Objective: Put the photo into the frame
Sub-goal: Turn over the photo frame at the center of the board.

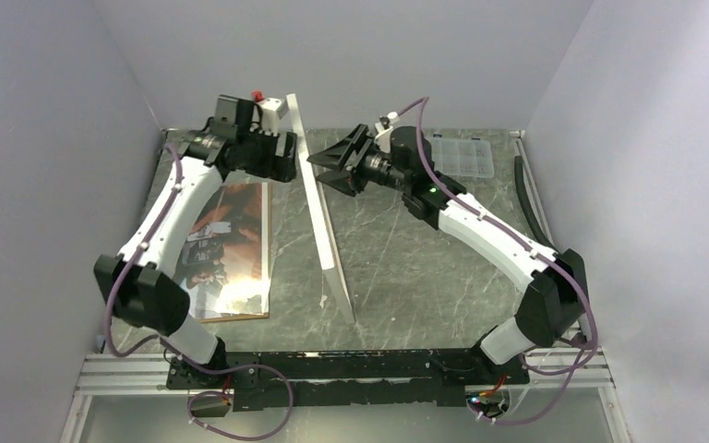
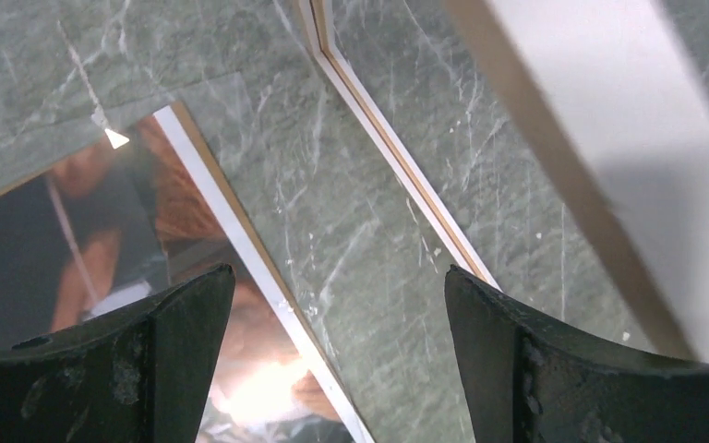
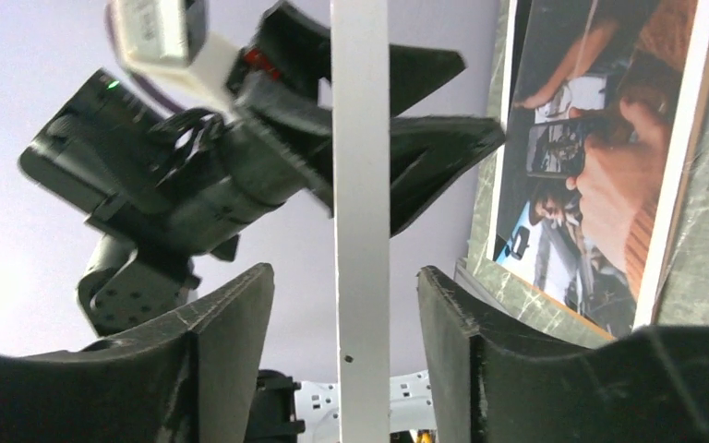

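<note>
Spread wide at the left gripper (image 1: 286, 157), clamping nothing; set hard by the far upper end of the frame (image 1: 328, 240), contact not clear. Reached there on a left arm stretched far forward and raised. Spread wide too at the right gripper (image 3: 343, 305), nothing held; aimed sideways at the frame's white rail (image 3: 360, 185), fingers (image 3: 222, 341) flanking it in the wrist view, tips just short of it from above. Reached on a right arm angled inward across the table (image 1: 406, 268). Standing on edge mid-table, leaning slightly: the frame. Lying flat, picture side up, left of the frame, on a brown panel (image 1: 240, 316): the photo (image 1: 231, 240).
</note>
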### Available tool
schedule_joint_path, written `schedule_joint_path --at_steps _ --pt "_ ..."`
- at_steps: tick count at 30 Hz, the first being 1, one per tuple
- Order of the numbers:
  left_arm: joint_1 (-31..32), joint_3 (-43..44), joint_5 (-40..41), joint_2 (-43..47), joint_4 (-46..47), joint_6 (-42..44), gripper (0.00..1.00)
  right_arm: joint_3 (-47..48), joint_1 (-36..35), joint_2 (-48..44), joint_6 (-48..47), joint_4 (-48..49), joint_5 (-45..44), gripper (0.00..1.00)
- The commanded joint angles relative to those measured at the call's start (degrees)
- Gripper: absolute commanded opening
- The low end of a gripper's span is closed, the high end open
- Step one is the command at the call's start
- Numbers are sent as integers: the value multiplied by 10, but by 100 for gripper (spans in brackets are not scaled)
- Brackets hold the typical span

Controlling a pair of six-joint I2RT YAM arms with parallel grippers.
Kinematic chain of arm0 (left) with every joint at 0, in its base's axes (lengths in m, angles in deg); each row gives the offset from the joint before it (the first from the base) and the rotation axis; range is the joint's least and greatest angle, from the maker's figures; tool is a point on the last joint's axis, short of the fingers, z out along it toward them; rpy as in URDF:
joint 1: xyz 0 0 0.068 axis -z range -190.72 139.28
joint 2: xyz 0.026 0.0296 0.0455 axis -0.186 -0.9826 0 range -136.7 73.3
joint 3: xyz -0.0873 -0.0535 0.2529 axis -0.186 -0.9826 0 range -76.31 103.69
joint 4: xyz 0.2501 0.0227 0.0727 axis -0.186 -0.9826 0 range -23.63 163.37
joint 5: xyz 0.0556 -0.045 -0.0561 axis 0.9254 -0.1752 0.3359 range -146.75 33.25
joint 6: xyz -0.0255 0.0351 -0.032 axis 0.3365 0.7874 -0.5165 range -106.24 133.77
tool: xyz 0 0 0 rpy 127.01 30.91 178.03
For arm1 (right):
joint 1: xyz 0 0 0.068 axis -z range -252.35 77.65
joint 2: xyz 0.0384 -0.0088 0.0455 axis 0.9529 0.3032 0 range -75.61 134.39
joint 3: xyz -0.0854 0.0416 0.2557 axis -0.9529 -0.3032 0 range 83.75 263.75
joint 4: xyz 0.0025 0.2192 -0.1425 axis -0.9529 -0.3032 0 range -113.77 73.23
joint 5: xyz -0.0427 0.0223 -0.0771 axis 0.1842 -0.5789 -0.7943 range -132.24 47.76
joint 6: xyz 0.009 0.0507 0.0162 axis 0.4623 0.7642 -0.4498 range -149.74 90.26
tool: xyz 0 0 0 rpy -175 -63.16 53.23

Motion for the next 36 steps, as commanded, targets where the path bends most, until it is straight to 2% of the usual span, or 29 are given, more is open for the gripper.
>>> schedule_joint_path --at_steps 1,5,9,18,22,28,36 --pt "42 42 79 -53 37 -10 89 4 34 -51 -31 -36 45 66" --pt "65 72 96 -83 39 -11 89 51 56 -48 -95 -130 86 73" --pt "76 81 100 -89 49 -7 89 89 66 -47 -158 -212 106 74" --pt "85 64 112 -105 55 1 90 165 76 -53 -312 -441 18 75" --pt "85 37 116 -100 53 8 90 171 78 -60 -357 -500 -30 68" --pt "85 -8 117 -81 44 17 93 170 80 -74 -409 -564 -101 53" --pt "78 -59 117 -48 17 44 95 91 82 -123 -452 -579 -175 35"
